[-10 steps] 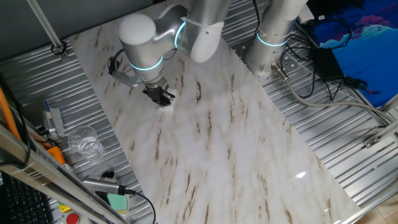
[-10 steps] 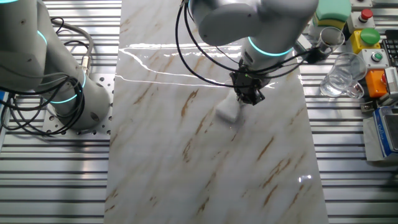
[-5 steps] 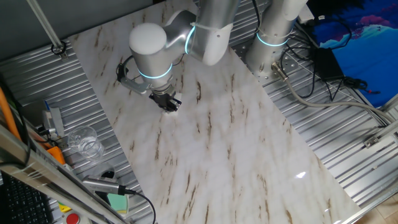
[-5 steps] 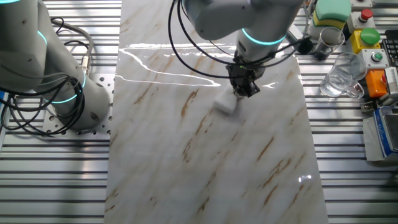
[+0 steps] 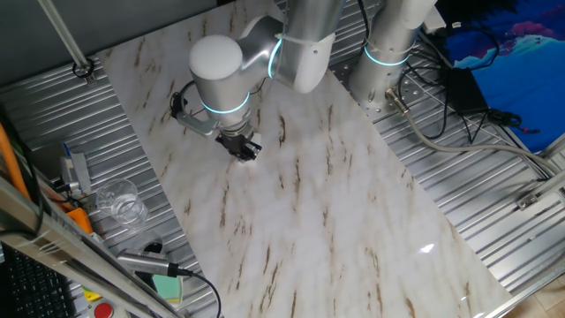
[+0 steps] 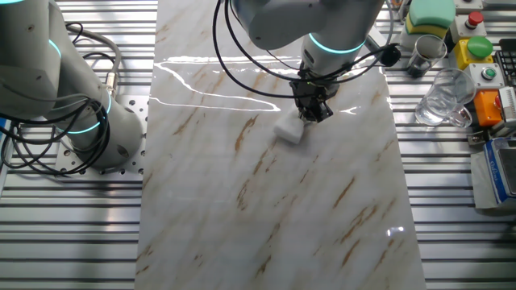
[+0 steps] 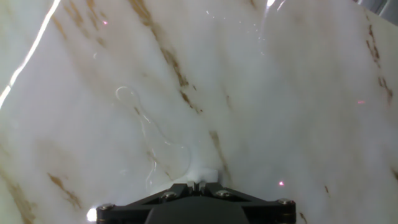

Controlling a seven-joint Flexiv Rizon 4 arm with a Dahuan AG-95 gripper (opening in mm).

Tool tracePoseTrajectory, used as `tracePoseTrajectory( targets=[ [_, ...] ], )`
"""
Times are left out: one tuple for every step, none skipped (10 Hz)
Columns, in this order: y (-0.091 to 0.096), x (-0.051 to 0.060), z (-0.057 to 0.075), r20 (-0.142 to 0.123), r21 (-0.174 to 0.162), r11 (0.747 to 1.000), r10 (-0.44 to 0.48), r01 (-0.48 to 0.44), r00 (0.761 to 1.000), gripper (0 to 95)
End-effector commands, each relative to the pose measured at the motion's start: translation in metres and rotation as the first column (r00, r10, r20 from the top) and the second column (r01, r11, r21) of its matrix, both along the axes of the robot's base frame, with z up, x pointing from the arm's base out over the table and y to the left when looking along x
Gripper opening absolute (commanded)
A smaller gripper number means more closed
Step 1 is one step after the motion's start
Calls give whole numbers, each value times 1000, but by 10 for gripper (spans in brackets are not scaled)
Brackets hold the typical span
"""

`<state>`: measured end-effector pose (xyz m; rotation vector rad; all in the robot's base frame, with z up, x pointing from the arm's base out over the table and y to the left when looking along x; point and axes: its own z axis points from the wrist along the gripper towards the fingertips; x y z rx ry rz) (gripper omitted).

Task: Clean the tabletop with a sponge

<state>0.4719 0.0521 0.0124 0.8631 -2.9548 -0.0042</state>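
The claw (image 6: 314,111) is clamped on the sponge (image 6: 289,130), which rests against the table (image 6: 266,209) near its middle. Maintain steady downward pressure, keep the sponge flat, and wipe in overlapping strokes.

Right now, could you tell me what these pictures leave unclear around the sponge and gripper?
- Sponge: one fixed view hides it behind the gripper; hand view shows only a white sliver.
- Fingertips: hand view shows them only at its lower edge.
- Contact between sponge and tabletop: too small to judge.
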Motion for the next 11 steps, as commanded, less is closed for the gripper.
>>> tracePoseTrajectory(
  targets=[
    [0,-2,2,0,-3,1000,-4,4,1000,0],
    [0,-4,3,-1,2,1000,-4,4,1000,0],
    [0,-4,3,-4,1,1000,4,-4,1000,0],
    [0,-4,3,-4,6,1000,10,-10,1000,0],
    [0,-4,3,-4,8,1000,25,-25,1000,0],
    [0,-4,3,-4,10,998,62,-62,998,0],
    [0,-4,3,-5,11,996,90,-90,996,0],
    [0,-4,3,-2,15,994,109,-109,994,0],
    [0,-4,3,-2,20,992,121,-121,993,0],
    [0,-4,3,-2,20,992,124,-124,992,0],
    [0,-4,3,-3,24,992,127,-126,992,0]
  ],
)
